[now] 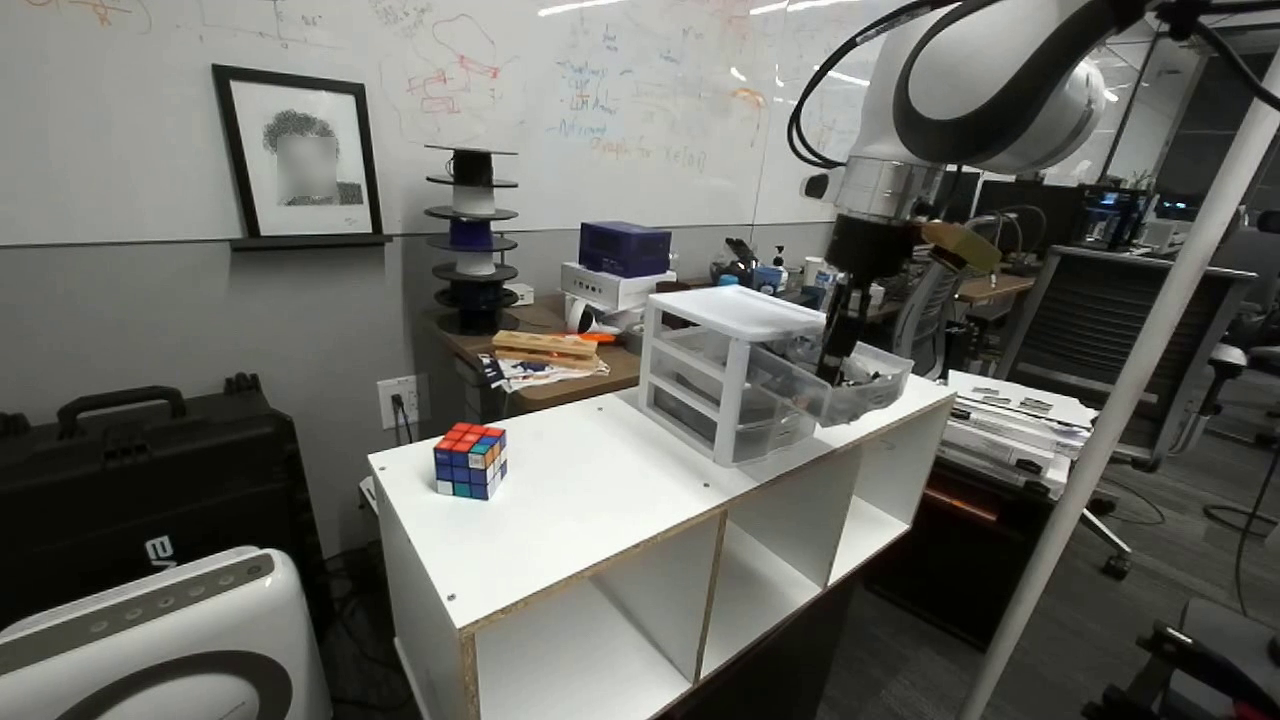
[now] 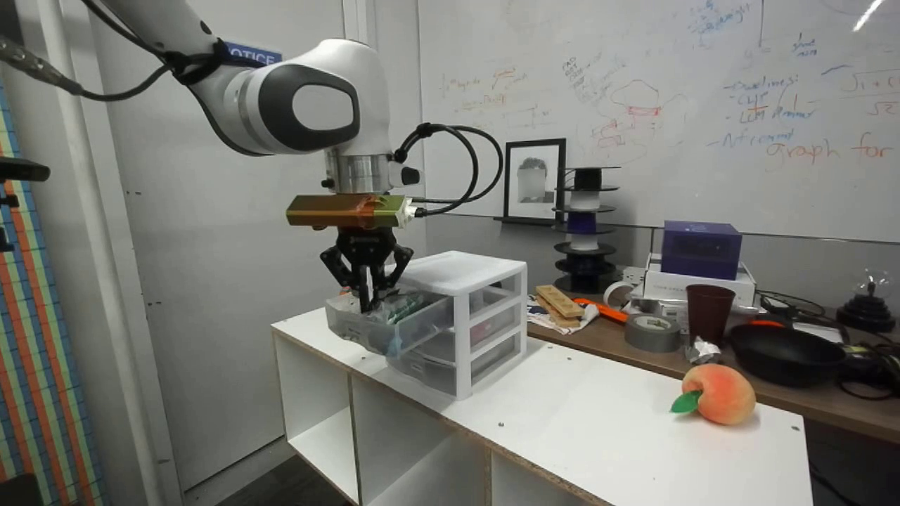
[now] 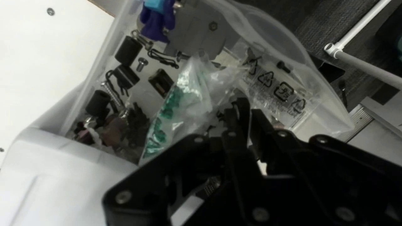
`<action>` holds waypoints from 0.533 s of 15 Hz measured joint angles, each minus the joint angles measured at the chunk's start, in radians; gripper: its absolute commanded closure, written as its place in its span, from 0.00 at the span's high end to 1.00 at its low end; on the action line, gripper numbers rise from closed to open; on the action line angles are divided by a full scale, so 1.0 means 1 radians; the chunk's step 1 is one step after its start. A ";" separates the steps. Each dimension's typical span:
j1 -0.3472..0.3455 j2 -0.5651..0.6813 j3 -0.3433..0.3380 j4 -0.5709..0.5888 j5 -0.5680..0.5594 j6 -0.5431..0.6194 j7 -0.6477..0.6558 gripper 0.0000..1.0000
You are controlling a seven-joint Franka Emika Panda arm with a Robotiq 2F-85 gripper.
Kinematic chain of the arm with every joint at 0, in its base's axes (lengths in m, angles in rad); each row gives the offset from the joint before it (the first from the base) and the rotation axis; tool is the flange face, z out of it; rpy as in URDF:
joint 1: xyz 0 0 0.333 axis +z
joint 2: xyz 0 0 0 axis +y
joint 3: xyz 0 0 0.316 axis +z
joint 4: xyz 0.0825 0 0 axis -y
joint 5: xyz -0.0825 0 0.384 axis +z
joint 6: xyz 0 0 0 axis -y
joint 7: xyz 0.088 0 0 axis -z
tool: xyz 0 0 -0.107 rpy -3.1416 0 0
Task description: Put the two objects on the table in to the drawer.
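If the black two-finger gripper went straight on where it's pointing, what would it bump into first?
Probably the crumpled clear plastic bag inside the open translucent plastic drawer; the gripper points down there, but depth is unclear; they may be touching.

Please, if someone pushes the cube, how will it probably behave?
The cube would probably slide rather than roll, as it sits on a flat face. Its layers might twist if pushed unevenly, since seams divide its faces into squares.

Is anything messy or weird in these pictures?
Yes, the pulled-out drawer looks messy: screws, little black cylinders and a crumpled clear bag lie jumbled together inside instead of sorted. I can't see anything broken or spilled outside it.
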 measured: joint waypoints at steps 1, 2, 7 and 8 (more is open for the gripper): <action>-0.001 0.000 0.000 -0.003 0.000 0.020 0.001 0.60; -0.002 0.000 0.000 -0.006 0.000 0.042 0.002 0.67; -0.031 -0.036 -0.001 -0.058 0.000 0.106 0.003 1.00; -0.036 -0.051 -0.002 -0.072 0.000 0.106 0.002 1.00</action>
